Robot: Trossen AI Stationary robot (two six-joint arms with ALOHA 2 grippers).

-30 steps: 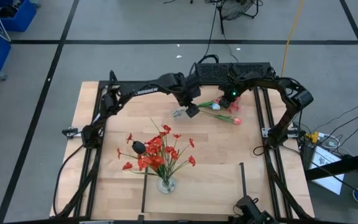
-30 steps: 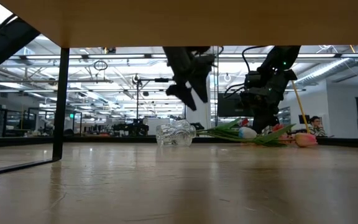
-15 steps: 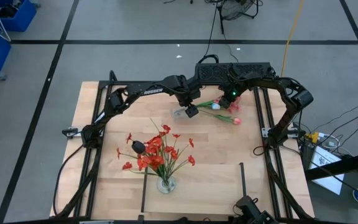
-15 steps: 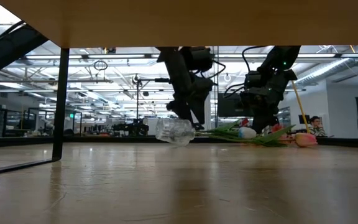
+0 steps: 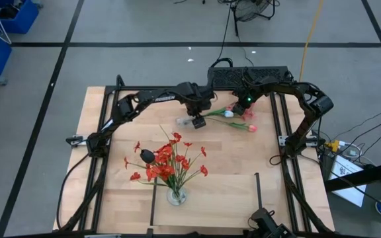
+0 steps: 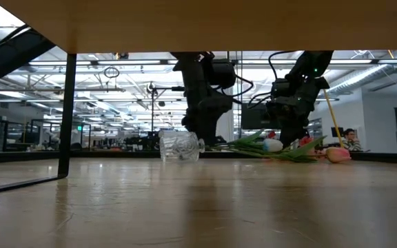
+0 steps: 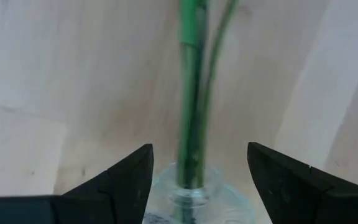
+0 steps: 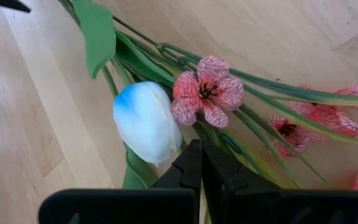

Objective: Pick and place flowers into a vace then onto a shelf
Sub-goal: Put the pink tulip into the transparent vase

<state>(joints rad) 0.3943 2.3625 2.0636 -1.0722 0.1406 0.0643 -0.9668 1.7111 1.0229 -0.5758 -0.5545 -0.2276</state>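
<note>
Vase dragged left (flowers behind).

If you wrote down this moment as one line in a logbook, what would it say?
left pincer: around glass vase lying on table, stems in its neck | right pincer: shut over loose flowers | red bouquet: in vase on shelf

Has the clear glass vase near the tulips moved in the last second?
Yes. In the low view the glass vase, between the left tool's open fingers, slid left, away from the white tulip bud, which stayed put.

White tulip bud, veined pink blossom, green stalks.
</note>
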